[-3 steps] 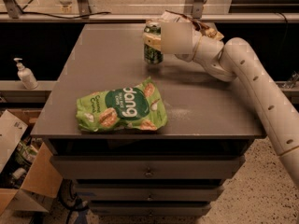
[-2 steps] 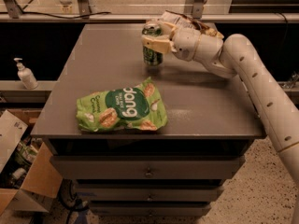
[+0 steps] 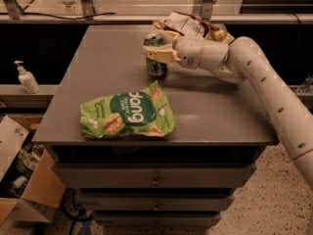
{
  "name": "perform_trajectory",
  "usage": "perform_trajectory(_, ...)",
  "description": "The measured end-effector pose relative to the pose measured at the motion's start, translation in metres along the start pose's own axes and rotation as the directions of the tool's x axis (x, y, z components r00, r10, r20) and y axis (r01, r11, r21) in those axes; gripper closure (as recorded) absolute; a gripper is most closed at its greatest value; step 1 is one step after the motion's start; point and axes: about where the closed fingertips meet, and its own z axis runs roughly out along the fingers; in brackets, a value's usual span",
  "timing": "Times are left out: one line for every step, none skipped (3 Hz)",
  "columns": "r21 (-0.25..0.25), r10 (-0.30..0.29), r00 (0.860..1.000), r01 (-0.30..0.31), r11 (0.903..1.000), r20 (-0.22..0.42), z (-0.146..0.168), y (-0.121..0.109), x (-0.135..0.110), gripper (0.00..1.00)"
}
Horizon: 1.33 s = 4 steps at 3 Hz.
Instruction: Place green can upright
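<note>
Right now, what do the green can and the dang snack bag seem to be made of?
The green can, upright in the gripper at the drawer cabinet's far side: likely metal, dark green painted side, silvery rim catching light. The dang snack bag: seemingly plastic film, glossy and crinkled, printed bright green.

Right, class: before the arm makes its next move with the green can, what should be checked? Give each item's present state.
1. Green can standing upright on the table: ok.
2. Can well in from the table's edges: ok.
3. Gripper at the can's upper part: ok.
4. Dang bag lying apart from the can: ok.
5. Crumpled bag clear of the gripper in front of it: cannot tell.
</note>
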Motion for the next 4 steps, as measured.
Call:
perform_trajectory(-0.009,0.008,1.0,-0.009,0.9999,-0.014,0.001,0.0069,0.0056,0.85)
perform_trajectory(-0.014,0.011,1.0,-0.011,0.9998,-0.022,-0.0006,0.0123,0.0082,0.6)
perform_trajectory(-0.014,0.011,1.0,-0.011,0.9998,-0.022,-0.0006,0.0123,0.0082,0.37)
perform_trajectory(-0.015,0.01,1.0,-0.011,0.9998,-0.028,-0.0045,0.0165,0.0082,0.14)
